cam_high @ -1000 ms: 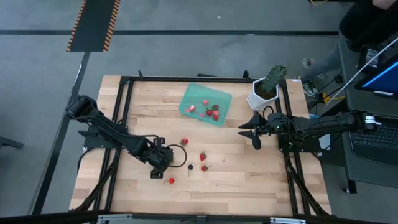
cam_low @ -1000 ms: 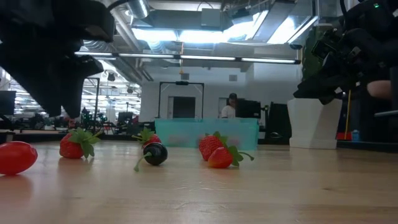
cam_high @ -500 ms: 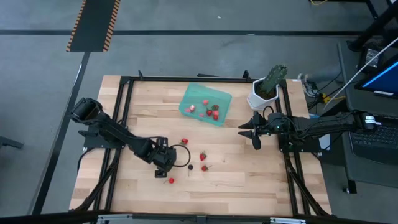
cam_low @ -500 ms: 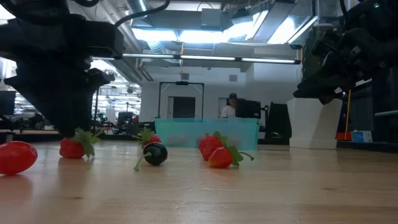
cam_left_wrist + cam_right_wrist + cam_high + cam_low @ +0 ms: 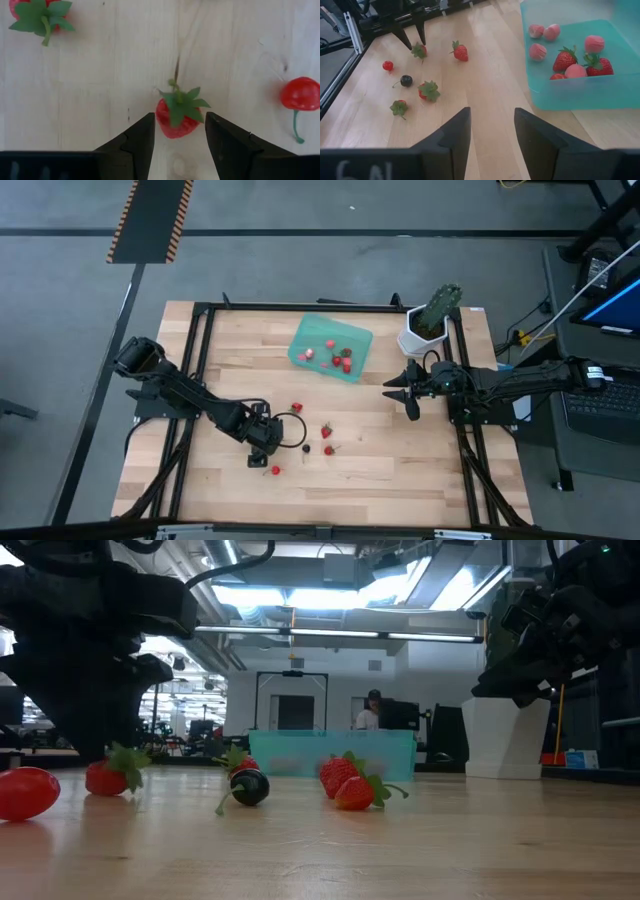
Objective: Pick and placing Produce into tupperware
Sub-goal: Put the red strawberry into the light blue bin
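- Table (image 5: 400, 460): pale wooden top with a black frame along its edges.
- Tupperware (image 5: 358, 352): shallow teal-green translucent container, set at the far middle of the table, slightly turned. It holds several pieces of produce; the right wrist view shows five pale pink pieces (image 5: 538, 51) and red strawberries (image 5: 563, 59) inside it.
- Loose produce on the wood, near the table's middle, well apart from the tupperware:
  - one strawberry (image 5: 176, 117) with a green top, lying between the left gripper's fingers;
  - a second strawberry (image 5: 297, 408) just beyond the left gripper;
  - two strawberries (image 5: 327, 431) side by side toward the centre;
  - a dark blackish berry (image 5: 306, 448) with a stem;
  - a round red cherry-like piece (image 5: 275, 470) nearest the table's front edge.
- Left gripper (image 5: 263, 448): lowered to the table among the loose pieces. Fingers (image 5: 140, 142) stand apart on either side of the strawberry, not pressing it as far as the left wrist view shows.
- Right gripper (image 5: 398, 392): held above the table on the right side, near the tupperware's corner and pointing toward the middle. Fingers (image 5: 455, 135) apart, nothing between them.
- Green cactus-like plant (image 5: 439, 307) in a white pot (image 5: 415, 340): at the far right corner of the table.
- A person (image 5: 370, 710): far off in the room behind, seen in the low view.
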